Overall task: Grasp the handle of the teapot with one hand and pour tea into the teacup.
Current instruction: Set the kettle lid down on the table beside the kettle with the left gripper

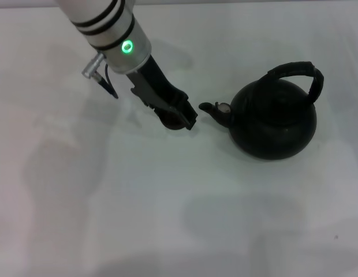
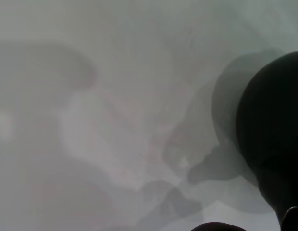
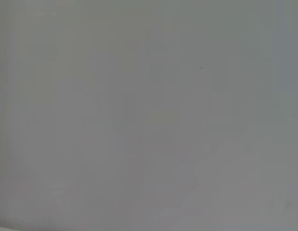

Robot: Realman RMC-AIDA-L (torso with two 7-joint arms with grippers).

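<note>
1. The left arm enters the head view from about 11 o'clock, white with black bands and a lit green ring; it slopes down toward the centre of the white table (image 1: 109, 196).
2. The left gripper (image 1: 182, 115) sits just above centre, its black fingers lying over the teacup (image 1: 170, 122); only a small brown-black part of the cup shows beneath them; whether the fingers are clenched on the cup or released cannot be told.
3. The teapot (image 1: 274, 121) stands upright at about 3 o'clock from the gripper, resting on the table; its spout (image 1: 216, 109), with a dark tip, points toward 9 o'clock, directly at the gripper, near it but apart.
4. The handle (image 1: 300, 72) arches over the top of the pot at its 1 o'clock side; nothing touches it.
5. The left wrist view shows a large dark rounded body, the teapot (image 2: 274, 125), with grey shadows on the table beside it; a dark curved edge, unidentifiable, intrudes at one border.
6. The right gripper appears in no view; the right wrist view shows only plain pale surface.
</note>
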